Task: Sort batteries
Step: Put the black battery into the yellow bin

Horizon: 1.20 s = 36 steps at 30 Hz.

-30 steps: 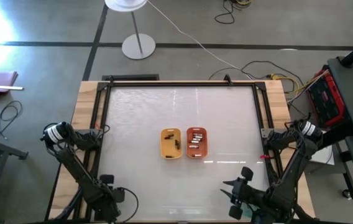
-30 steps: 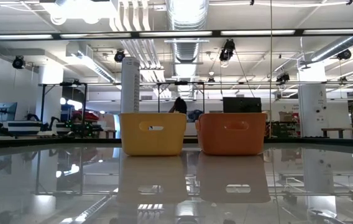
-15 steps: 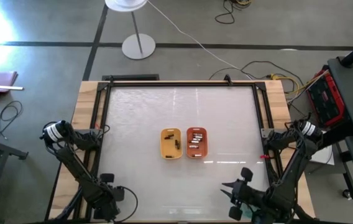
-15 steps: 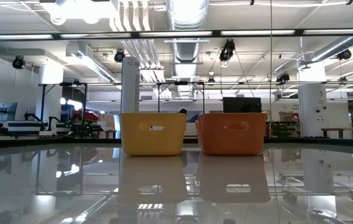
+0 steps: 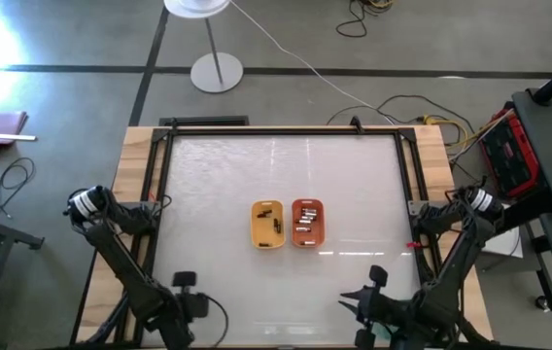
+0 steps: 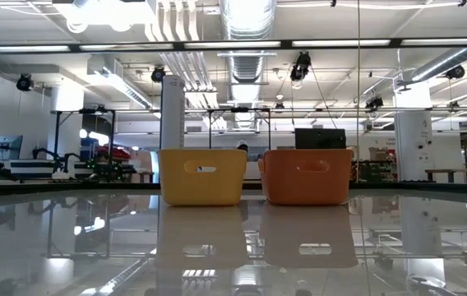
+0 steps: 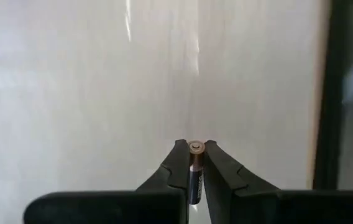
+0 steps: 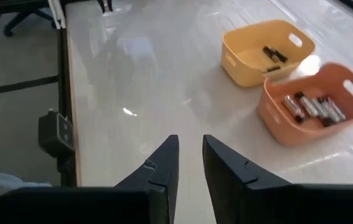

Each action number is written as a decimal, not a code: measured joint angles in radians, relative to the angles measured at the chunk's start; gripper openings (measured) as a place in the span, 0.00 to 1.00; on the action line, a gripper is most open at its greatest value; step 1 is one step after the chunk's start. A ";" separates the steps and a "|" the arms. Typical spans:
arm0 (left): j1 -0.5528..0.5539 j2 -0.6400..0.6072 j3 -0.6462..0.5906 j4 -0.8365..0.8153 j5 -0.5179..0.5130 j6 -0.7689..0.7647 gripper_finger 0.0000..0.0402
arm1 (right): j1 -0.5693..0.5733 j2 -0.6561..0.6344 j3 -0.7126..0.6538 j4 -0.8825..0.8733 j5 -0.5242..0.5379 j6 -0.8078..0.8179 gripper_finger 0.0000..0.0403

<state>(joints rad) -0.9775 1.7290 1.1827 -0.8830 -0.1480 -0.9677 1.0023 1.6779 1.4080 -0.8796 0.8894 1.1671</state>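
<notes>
My left gripper (image 7: 196,155) is shut on a small dark battery (image 7: 194,171) with a copper-coloured band. In the high view this gripper (image 5: 187,289) is over the table's near left part. My right gripper (image 8: 191,155) stands open with nothing between its fingers, over the near right part (image 5: 363,297). At the table's middle a yellow tray (image 5: 267,224) holds dark batteries (image 8: 273,55). The orange tray (image 5: 307,222) to its right holds silvery batteries (image 8: 313,107). Both trays stand on their bases on the tabletop. My left gripper pinches the battery between its two fingers, which lie along its two long sides. The battery's round end cap (image 7: 196,147) shows level with the fingertips; its other, dark end shows in the gap between the fingers. The white tabletop shows beyond it.
A black frame (image 5: 159,194) runs round the white tabletop (image 5: 276,175). A lamp stand (image 5: 216,70) and cables lie on the floor beyond the far edge. Bare tabletop lies between both grippers and the trays.
My left gripper has gone a little toward the table's right edge, still shut on the battery. My right gripper has shifted slightly toward the table's left and near edges.
</notes>
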 joint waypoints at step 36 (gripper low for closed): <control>0.208 0.004 -0.232 1.733 -0.576 1.065 0.02 | -0.251 0.281 0.170 0.945 0.077 -1.069 0.39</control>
<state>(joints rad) -0.7700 1.7329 0.9504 0.8501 -0.7242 0.0968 0.7517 1.9586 1.5780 0.0652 0.9659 0.0980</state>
